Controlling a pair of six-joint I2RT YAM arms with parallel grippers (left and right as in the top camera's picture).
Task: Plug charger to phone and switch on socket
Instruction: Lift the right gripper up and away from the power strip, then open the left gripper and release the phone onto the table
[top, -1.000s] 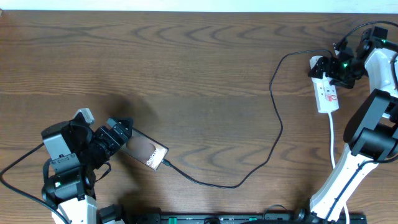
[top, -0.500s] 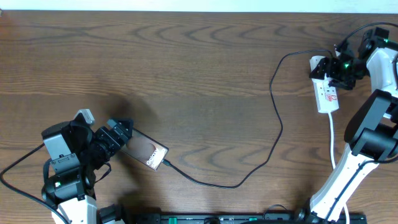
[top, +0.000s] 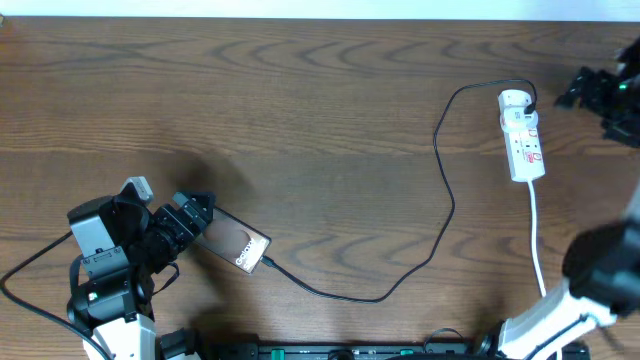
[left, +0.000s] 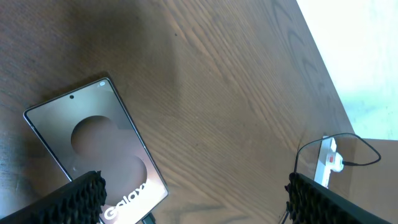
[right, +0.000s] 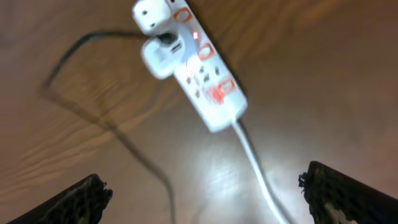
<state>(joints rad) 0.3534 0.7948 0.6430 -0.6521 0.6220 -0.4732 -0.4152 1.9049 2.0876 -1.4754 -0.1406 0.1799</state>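
Overhead, count: I see one phone, one charger, one socket with one white cord, and two arms on the counter.
Overhead, left tool: well above the counter. The phone's far end lies under its fingertips, and the charger tip is at the phone's other end.
Overhead, right tool: blurred and drawn off to the side of the socket, apart from it.
Left wrist, left tool: fingers spread wide, gripping nothing.
Left wrist, phone: flat, ahead of the left-hand finger. They do not touch.
Left wrist, socket: far ahead to the right, with the charger cable looping at it.
Right wrist, right tool: fingers wide apart, nothing between them.
Right wrist, socket: ahead of the tool, well apart and blurred. One small red light glows, and the charger runs into a white block on it.
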